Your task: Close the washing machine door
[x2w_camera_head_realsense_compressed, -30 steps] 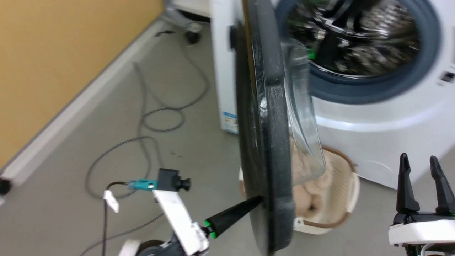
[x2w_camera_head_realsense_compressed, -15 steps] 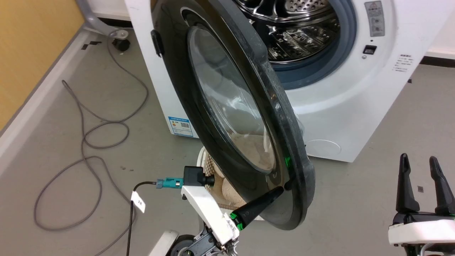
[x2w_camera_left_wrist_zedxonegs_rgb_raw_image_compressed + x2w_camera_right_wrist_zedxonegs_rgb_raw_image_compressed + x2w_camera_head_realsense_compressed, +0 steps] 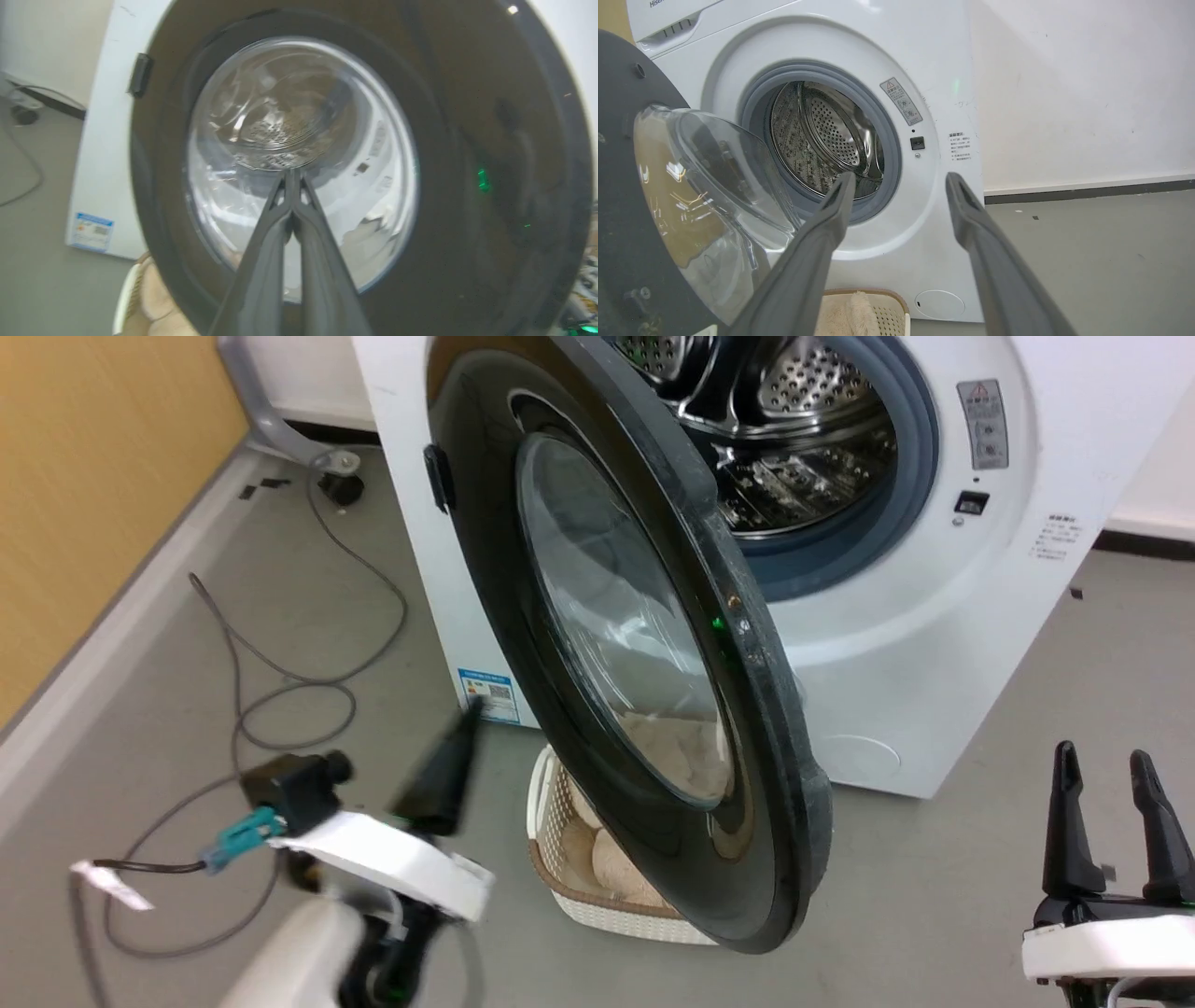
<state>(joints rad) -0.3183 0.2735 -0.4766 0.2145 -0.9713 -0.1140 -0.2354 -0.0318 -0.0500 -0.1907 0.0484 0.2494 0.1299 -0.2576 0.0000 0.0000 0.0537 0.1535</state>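
Note:
The washing machine door (image 3: 485,579), glossy black with a clear bowl window, stands partly open, swung out from its left hinge in front of the white washing machine (image 3: 934,644). The steel drum (image 3: 794,420) shows behind it. My left gripper (image 3: 467,721), blurred, is shut and empty at the lower left, apart from the door. In the left wrist view my gripper (image 3: 290,173) points at the door's (image 3: 467,140) outer face. My right gripper (image 3: 1111,767) is open and empty at the lower right. In the right wrist view my gripper (image 3: 899,179) faces the drum (image 3: 822,140), with the door's inner side (image 3: 616,196) at the left.
A white woven basket (image 3: 546,803) with a beige plush toy (image 3: 607,863) sits on the floor under the door, close to the machine. Grey cables (image 3: 280,686) loop over the floor at the left, beside a yellow wall (image 3: 93,476). A blue sticker (image 3: 490,693) marks the machine's lower front.
The view shifted. The door swung from edge-on partway towards the machine. My left gripper, which touched the door's lower rim, has come off it and moved left; the right gripper shifted too.

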